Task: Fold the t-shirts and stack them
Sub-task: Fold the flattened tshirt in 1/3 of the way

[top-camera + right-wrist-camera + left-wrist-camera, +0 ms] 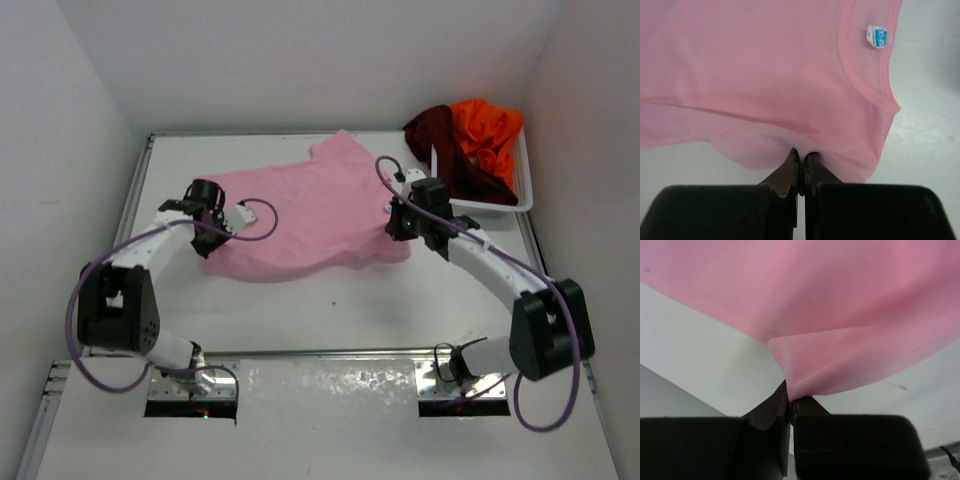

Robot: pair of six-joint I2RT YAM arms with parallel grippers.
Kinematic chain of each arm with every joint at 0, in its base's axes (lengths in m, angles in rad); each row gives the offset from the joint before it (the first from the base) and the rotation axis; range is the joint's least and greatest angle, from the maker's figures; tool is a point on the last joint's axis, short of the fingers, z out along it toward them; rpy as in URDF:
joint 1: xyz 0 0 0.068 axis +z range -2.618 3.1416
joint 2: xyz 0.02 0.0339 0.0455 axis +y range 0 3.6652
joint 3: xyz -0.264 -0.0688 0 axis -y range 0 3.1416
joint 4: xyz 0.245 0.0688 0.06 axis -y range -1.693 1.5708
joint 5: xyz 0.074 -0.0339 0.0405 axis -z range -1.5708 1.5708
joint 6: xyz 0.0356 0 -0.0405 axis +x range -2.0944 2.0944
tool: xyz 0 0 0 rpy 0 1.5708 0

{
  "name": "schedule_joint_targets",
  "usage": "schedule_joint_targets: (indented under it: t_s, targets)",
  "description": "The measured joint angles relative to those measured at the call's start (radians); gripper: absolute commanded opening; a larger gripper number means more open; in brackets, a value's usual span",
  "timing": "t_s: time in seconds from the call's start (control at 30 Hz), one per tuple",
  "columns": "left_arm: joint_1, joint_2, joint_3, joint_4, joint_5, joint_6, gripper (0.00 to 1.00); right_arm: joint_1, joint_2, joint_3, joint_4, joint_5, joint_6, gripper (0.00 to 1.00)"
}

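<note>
A light pink t-shirt (300,215) lies spread over the middle of the white table. My left gripper (212,222) is shut on its left edge; in the left wrist view a pinched fold of pink t-shirt (840,365) rises from the left gripper (791,399). My right gripper (398,222) is shut on the right edge near the collar; the right wrist view shows the pink t-shirt (765,75) bunched at the right gripper (803,156), with a blue label (876,37) inside the neckline. A dark maroon t-shirt (445,150) and a bright orange t-shirt (488,130) lie crumpled in the basket.
A white lattice basket (525,190) stands at the back right corner, against the right wall. White walls close the table on the left, back and right. Purple cables loop off both arms.
</note>
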State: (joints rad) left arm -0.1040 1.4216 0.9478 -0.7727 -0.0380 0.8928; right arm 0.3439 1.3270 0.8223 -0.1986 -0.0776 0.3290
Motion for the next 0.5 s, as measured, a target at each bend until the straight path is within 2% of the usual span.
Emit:
schedule_joint_targets:
  t_s: [0.13,0.27,0.5]
  targets:
    - [0.026,0.135,0.120,0.029,0.000,-0.032,0.00,-0.016,0.172,0.095,0.047,0.000,-0.043,0.00]
    - [0.048,0.204,0.192,0.043,-0.010,-0.069,0.00,-0.029,0.298,0.190,0.058,0.006,-0.077,0.00]
    - [0.112,0.256,0.222,0.056,-0.050,-0.116,0.00,-0.063,0.435,0.330,0.066,0.005,-0.124,0.00]
